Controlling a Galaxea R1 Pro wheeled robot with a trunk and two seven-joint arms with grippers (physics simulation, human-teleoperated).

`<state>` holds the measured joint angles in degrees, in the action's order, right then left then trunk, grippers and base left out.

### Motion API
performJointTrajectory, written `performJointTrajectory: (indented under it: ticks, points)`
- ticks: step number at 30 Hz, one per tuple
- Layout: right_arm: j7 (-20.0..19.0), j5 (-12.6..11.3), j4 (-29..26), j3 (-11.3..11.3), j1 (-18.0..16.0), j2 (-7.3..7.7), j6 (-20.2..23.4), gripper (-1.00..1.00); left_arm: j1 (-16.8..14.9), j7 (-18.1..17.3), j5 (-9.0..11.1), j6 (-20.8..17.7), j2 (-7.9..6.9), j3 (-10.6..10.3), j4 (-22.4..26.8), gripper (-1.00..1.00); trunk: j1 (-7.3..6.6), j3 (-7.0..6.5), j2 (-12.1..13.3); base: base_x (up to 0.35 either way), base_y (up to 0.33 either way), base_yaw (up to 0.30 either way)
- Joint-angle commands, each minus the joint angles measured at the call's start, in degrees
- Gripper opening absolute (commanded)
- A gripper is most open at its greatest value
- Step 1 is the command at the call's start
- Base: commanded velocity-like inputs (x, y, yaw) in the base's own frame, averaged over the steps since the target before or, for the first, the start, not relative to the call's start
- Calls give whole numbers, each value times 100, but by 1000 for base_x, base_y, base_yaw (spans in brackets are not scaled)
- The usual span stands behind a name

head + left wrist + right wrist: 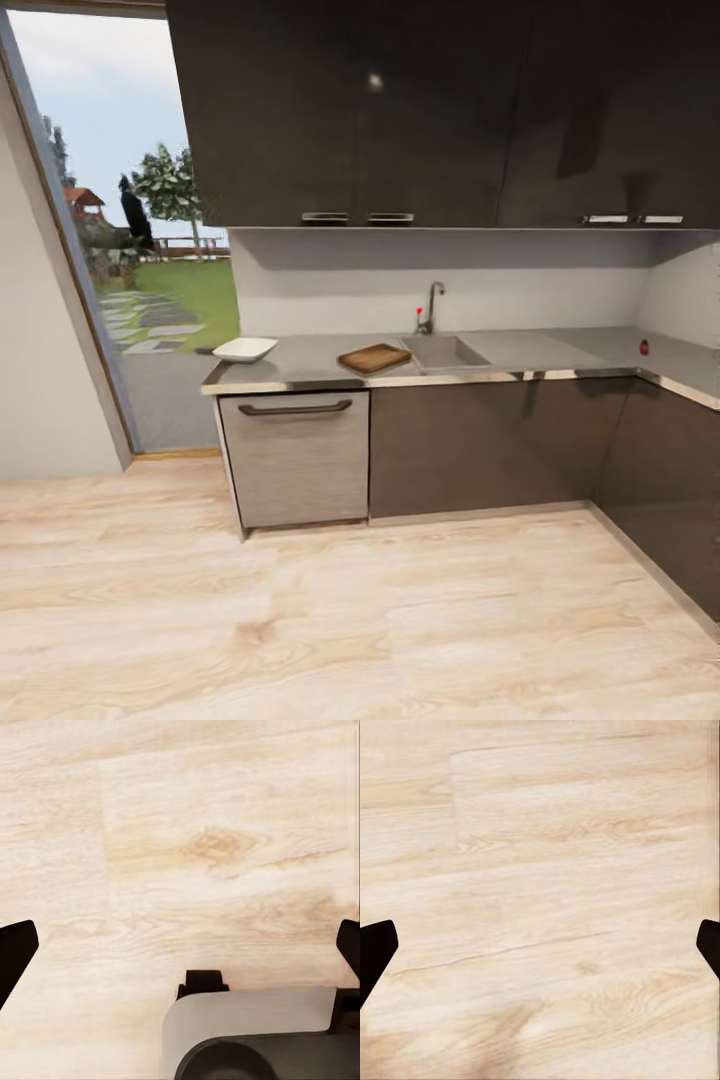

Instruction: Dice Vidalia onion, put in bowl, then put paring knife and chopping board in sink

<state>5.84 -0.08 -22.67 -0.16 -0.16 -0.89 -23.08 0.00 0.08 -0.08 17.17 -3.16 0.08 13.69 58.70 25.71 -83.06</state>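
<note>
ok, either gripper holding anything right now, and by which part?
Nothing held. The left gripper and right gripper are both open over pale wood-plank floor, with nothing between the fingers.

A long glossy grey countertop (pixel 560 352) with a metallic front edge is running above dark brown-black cabinet fronts (pixel 480 445), and is carrying a brown wooden rectangular chopping board (pixel 374 357), a shallow white squarish bowl (pixel 244 349) and a matt steel-grey sink basin (pixel 446 352) whose chrome tap (pixel 432 305) is showing a red knob. A brushed silver-grey appliance door (pixel 296 460) is wearing a dark handle under the bowl. The pale blond wood-grain floor (pixel 330 620) is showing tan knots and streaks, with black fingertips (pixel 15 952) standing out against it in the wrist views.
</note>
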Motion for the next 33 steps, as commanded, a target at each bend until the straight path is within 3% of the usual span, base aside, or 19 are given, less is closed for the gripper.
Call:
performJointTrajectory:
  ticks: [1, 7, 23, 29, 33]
  points:
    - [14, 0, 0, -1, -2, -3, -12, 100, 0, 1, -1, 14, -1, 0, 2, 100, 3, 0, -2, 283, -201, -132]
    - [17, -4, -5, -1, -2, 0, -12, 100, 0, 1, -1, 14, -1, 0, 4, 100, 3, -14, -2, 232, -111, -54]
    - [14, 34, -394, -1, -2, 45, -12, 100, 0, 8, 22, 36, -6, 9, 30, 100, 3, -15, -2, 12, -3, -1]
    - [14, 35, -783, -1, -2, 17, 16, 100, 0, 20, 38, 36, 7, 27, 319, 100, 3, -15, -2, 0, 0, 0]
    - [14, 35, -1000, -1, -6, 17, 31, 100, 0, 20, 143, 38, 18, 160, 653, 100, 3, -15, -2, 0, 0, 0]
